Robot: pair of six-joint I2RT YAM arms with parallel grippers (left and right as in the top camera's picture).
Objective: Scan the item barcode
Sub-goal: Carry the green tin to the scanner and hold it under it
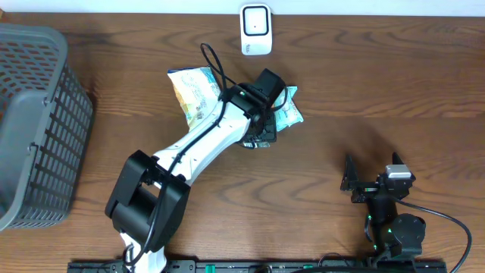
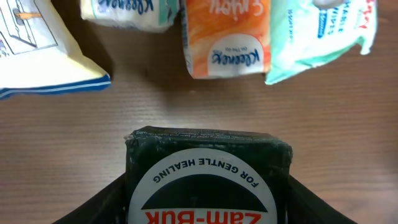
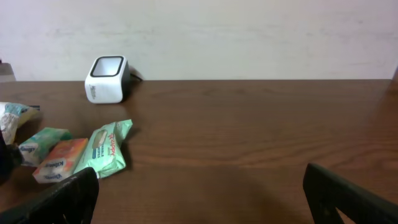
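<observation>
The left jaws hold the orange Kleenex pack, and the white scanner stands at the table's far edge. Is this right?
No. The left jaws hold the dark Zam-Buk box; the orange Kleenex pack lies on the table beyond it, as the left wrist view shows. The white scanner does stand at the far edge.

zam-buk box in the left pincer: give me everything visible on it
Small dark green-black Zam-Buk box, card by the look, edges a bit scuffed. The face in view has a white round label, "FOR GENTLE HEALING" above red "Zam-Buk", upside down in the left wrist view. The left pincer grips it, fingers on either side. It sits level over the wood table, short of the tissue packs; whether it touches the wood can't be told. No barcode visible.
</observation>
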